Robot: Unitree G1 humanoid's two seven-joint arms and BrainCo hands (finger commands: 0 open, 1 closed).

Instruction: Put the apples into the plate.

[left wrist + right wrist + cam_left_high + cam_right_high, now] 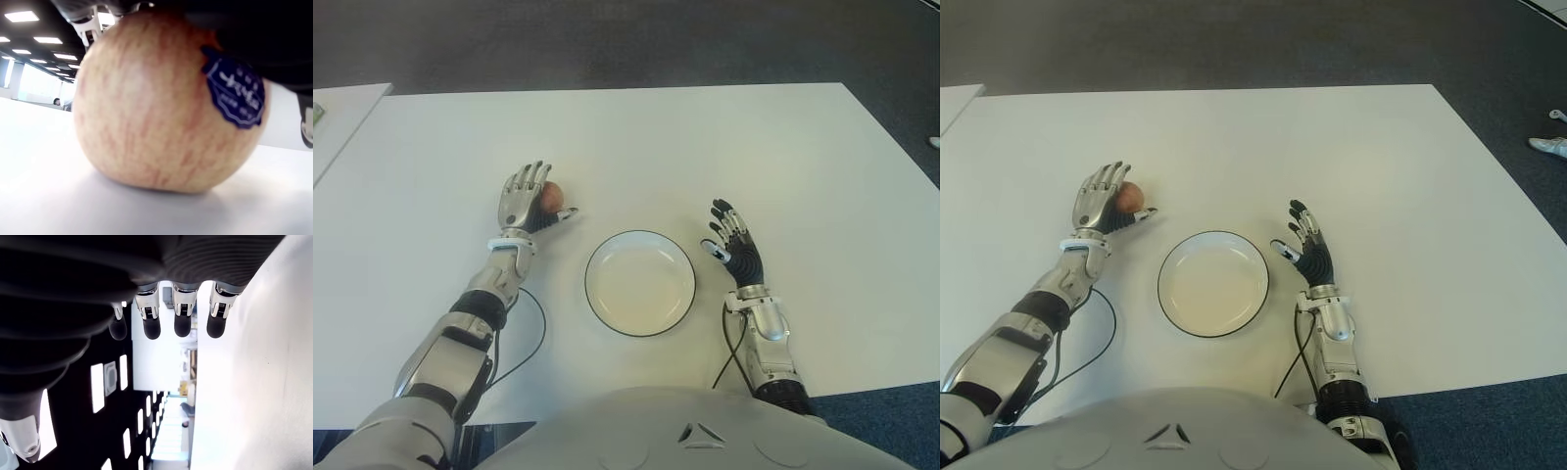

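Note:
One red-yellow apple (pixel 552 197) with a blue sticker (pixel 234 90) sits on the white table (pixel 705 147), left of and slightly beyond the plate. My left hand (pixel 527 196) is pressed up against the apple from its left side. Its fingers (pixel 525 182) stretch straight past the fruit and the thumb sticks out toward the plate, so the hand is open. The white plate (pixel 639 284) with a dark rim lies between my arms and holds nothing. My right hand (pixel 729 235) shows just right of the plate, fingers (pixel 152 328) spread and holding nothing.
A black cable (pixel 536 338) loops on the table beside my left forearm, and another (pixel 729 348) runs by the right wrist. A second white table (pixel 337 113) stands at the far left. Dark floor lies beyond the table's far edge.

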